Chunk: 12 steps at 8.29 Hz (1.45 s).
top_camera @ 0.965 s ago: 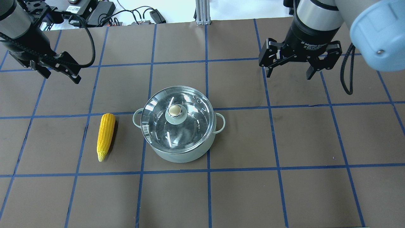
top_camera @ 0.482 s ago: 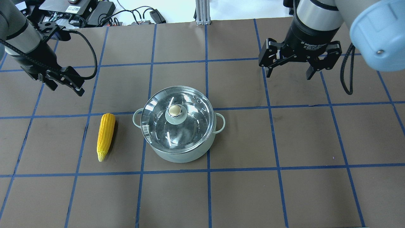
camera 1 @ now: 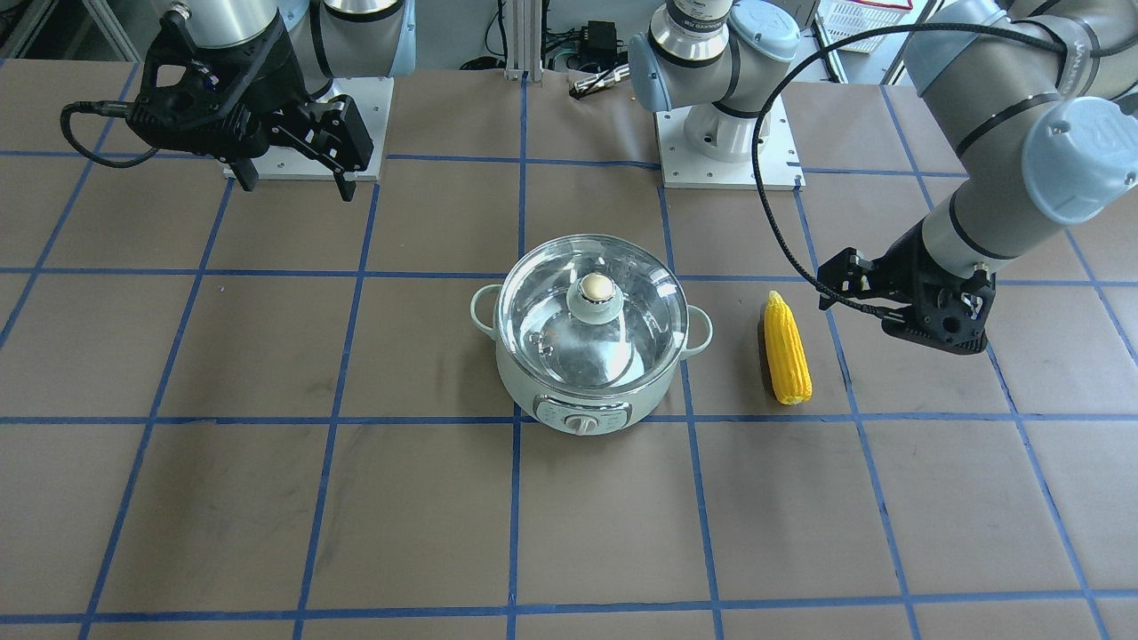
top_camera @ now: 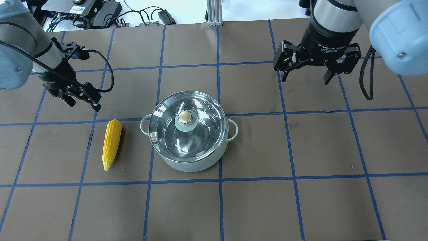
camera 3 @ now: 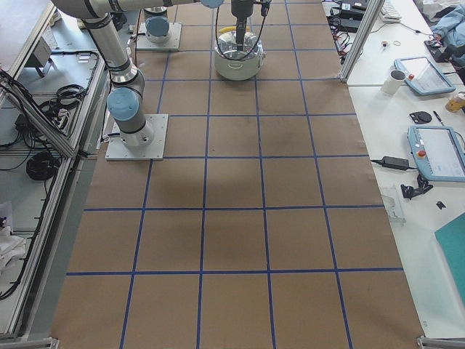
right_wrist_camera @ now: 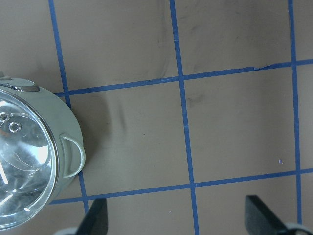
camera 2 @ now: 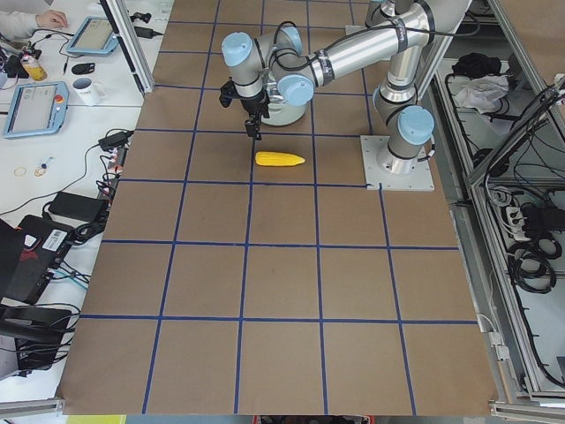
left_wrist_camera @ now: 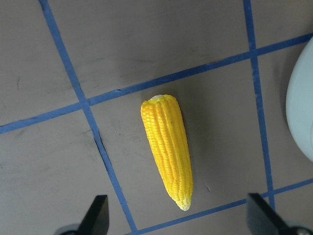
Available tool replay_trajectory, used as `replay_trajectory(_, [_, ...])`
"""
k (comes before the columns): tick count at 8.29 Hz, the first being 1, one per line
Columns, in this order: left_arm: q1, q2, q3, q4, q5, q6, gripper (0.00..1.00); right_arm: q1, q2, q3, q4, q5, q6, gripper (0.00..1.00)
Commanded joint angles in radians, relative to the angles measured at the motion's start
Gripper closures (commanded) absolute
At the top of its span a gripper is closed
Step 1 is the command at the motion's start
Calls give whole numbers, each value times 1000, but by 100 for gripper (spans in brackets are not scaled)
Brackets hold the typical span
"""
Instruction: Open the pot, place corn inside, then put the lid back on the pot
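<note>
Two sets of jaws, both spread wide, empty; left jaws hover near corn [top_camera: 112, 144]. Lid [top_camera: 198, 134] seated on pot [top_camera: 191, 166], worktop [top_camera: 301, 204] centre.

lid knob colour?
Beige, on the lid's knob; clearest in the overhead exterior view.

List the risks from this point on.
1. The lid sits closed on the pot, and its knob is small and round. The open right claw could slip off it and drop the glass.
2. The corn is round and tapered, so it may roll or squirt out of the open left claw.
3. The corn looks about as long as the pot is wide, so it may not drop in flat.
</note>
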<state>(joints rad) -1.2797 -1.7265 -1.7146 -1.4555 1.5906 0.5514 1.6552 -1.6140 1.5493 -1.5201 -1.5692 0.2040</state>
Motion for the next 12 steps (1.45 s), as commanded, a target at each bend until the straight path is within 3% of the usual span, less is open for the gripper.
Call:
replay_trajectory(1, [0,-54,-6,1,-52,1,0,0,0,0,2,0,0,0])
replay_trajectory(5, [0,-97,-92,81,-46,-2,0,0,-1,0,2,1,2,0])
replay_trajectory(12, [0,-197,-99,133,-49,-5,0,0,-1,2,3,5,3,0])
